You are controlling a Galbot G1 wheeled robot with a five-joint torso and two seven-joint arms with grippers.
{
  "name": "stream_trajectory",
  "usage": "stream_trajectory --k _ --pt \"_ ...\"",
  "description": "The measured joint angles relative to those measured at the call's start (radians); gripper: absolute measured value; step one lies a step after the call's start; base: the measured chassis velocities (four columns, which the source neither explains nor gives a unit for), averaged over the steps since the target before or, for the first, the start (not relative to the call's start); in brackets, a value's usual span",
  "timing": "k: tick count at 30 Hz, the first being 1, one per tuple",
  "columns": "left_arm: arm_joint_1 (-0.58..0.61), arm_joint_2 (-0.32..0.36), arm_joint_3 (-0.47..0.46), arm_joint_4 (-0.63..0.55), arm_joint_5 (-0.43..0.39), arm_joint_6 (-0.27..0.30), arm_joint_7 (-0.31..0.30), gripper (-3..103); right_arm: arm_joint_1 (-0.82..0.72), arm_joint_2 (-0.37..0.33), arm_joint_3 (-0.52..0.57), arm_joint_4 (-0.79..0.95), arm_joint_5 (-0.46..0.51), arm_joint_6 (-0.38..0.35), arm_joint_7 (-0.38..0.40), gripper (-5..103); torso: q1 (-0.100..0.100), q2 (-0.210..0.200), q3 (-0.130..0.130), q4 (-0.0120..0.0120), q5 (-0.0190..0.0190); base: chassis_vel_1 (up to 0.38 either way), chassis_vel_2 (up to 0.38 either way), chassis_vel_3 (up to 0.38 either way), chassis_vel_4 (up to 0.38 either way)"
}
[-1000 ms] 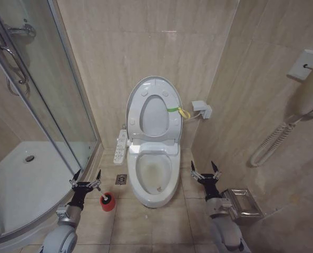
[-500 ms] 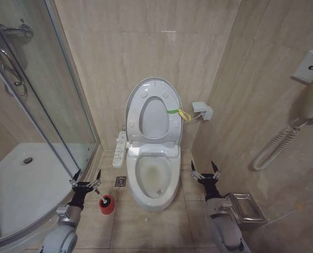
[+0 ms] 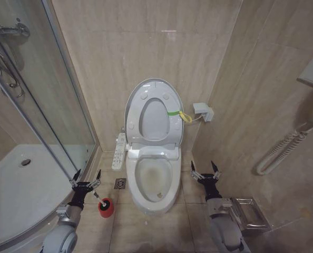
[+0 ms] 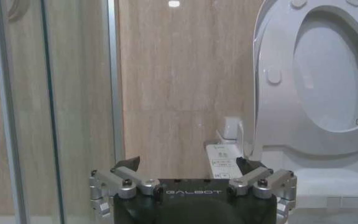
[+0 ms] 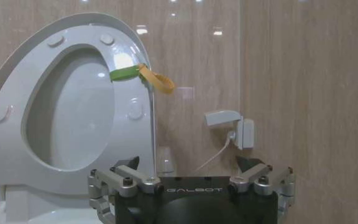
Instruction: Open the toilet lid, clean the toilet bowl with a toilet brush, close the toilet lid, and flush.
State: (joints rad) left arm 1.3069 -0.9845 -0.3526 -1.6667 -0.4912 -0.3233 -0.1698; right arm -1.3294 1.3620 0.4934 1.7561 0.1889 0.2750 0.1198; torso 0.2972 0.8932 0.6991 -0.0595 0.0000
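The toilet lid (image 3: 153, 118) stands raised against the back wall, its green strap and yellow loop (image 3: 178, 114) at its right edge. Below it the white toilet bowl (image 3: 155, 206) lies open, with a brownish stain inside. On the floor left of the bowl stands the toilet brush (image 3: 106, 206) in its red holder. My left gripper (image 3: 86, 179) hovers open just above and left of the brush, holding nothing. Right of the bowl, my right gripper (image 3: 205, 171) is open and empty. The left wrist view has the left gripper (image 4: 188, 165) before the raised lid (image 4: 328, 84). The right gripper (image 5: 191, 163) faces the lid (image 5: 73, 107) and strap (image 5: 124, 72).
A glass shower enclosure (image 3: 40, 105) with a white tray (image 3: 19, 184) takes up the left. A white control panel (image 3: 119, 150) and a floor drain (image 3: 120, 183) lie between shower and toilet. On the right wall are a metal paper holder (image 3: 248, 213), a socket (image 3: 203, 110) and a handset with a coiled cord (image 3: 283, 150).
The whole picture has slid slightly, so the camera moved. Both grippers hold the same open pose, and the lid, bowl and brush have not moved.
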Motion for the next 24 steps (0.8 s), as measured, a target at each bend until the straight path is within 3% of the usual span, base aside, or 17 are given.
stream_trajectory --k 24 --pt "0.000 0.000 0.000 0.000 0.000 0.000 0.000 100 0.000 0.000 0.000 0.000 0.000 0.000 0.000 100 0.000 0.000 0.000 0.0000 0.0000 0.000 0.000 0.000 0.000"
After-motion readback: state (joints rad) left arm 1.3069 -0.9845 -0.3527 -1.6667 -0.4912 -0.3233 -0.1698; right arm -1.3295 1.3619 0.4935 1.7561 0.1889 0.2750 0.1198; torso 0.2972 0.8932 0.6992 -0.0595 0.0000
